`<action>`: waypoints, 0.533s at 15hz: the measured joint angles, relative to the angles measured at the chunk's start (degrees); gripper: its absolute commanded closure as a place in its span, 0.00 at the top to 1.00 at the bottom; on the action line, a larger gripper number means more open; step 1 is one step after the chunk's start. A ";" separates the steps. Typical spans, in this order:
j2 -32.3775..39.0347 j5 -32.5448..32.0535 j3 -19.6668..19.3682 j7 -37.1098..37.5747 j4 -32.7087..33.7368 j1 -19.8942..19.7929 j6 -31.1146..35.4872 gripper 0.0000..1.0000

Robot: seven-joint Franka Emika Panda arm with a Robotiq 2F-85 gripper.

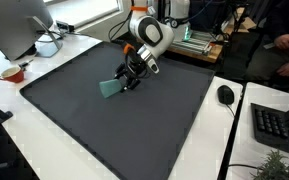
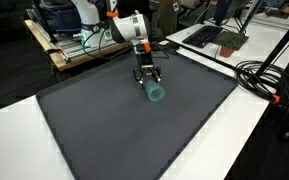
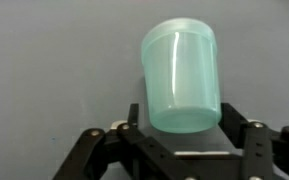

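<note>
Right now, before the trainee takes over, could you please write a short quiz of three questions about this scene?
1. True or false: in the wrist view, the plastic cup lies well outside the fingers of the tool.
2. What is under the cup? A) a blue towel B) a dark grey mat C) a wooden tray
3. Fill in: in an exterior view, the black thing on the white table beside the mat is a computer ____.
Key: 1 false, the cup sits between the fingers; 2 B; 3 mouse.
</note>
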 measured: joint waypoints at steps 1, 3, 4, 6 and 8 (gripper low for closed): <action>0.00 0.08 -0.02 -0.23 0.00 0.00 0.14 1.00; 0.00 0.83 -0.03 -0.86 0.01 0.00 0.70 1.00; -0.08 1.66 -0.02 -1.05 0.00 0.01 1.37 1.00; -0.81 2.96 0.27 -1.08 -0.23 0.05 3.40 1.00; -3.13 5.94 0.89 -1.09 -1.82 0.42 4.56 1.00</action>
